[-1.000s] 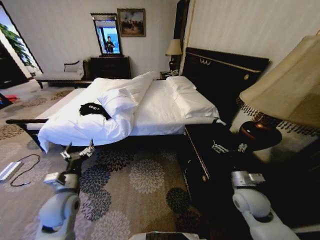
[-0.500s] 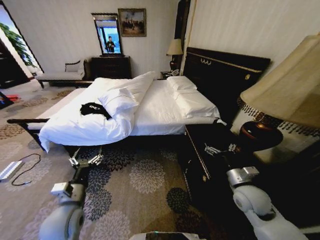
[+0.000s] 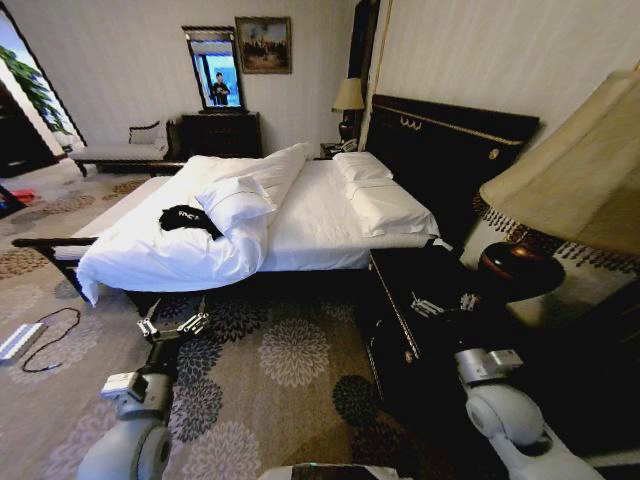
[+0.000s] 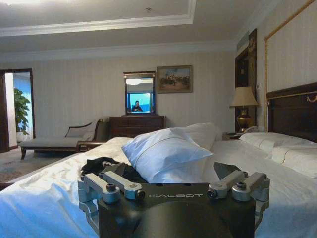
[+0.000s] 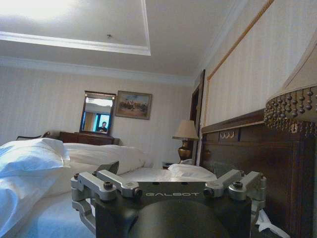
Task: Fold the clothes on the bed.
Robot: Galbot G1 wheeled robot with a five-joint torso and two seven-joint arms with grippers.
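The left gripper (image 3: 172,326) is hanging low over the floral carpet (image 3: 290,360), just short of the near edge of the large double bed with its white duvet (image 3: 170,250). Compared with a second ago it is sitting lower and a little further to the robot's right, while the last half second is adding almost nothing — the arm is settling rather than travelling. Its fingers are spread apart, gripping nothing. The right gripper (image 3: 443,303), also released and empty, is hovering over the dark wooden bedside table (image 3: 400,300) below the beaded lamp (image 3: 560,190), hardly shifted across the same span.

The small black cotton T-shirt with white chest lettering (image 3: 190,219) is lying crumpled on the duvet beyond and above the left gripper, well apart from it, pressed up against the white pillow (image 3: 235,203) on its right. From the left wrist view the shirt (image 4: 106,166) is sitting just past the parted fingers, at about their height — unmoved and untouched.

So the folding itself is not yet begun; the approach appears close to lined up, with the left arm the nearer one to the shirt.
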